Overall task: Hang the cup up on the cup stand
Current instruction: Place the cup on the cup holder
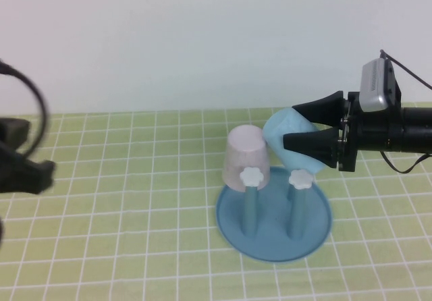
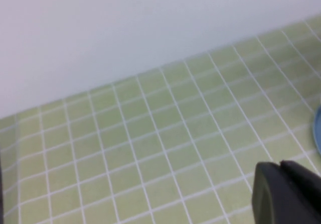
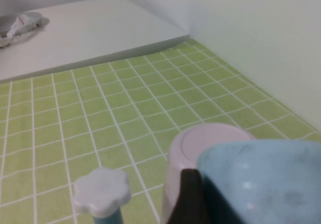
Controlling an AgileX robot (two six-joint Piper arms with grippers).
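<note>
The left pincer (image 1: 30, 173) is moving high above the tabletop's (image 1: 121, 200) left edge, its jaws together on nothing. Right of centre stands the cup stand (image 1: 273, 220), a round teal dish with upright pegs topped by white flower knobs. A pale pink cup (image 1: 245, 158) hangs upside down over a rear peg, close behind the left front knob (image 1: 252, 175). Just beside it, the cup (image 1: 289, 138) is being let go by the right pincer (image 1: 307, 124), jaws opening around its body, tilted over the stand's rear right part.

The risk: the cup looks nearly touching the pink one, so releasing it askew could knock that cup off or miss the peg.

The cup is a small light blue tapered tumbler, smooth, without a handle.
</note>
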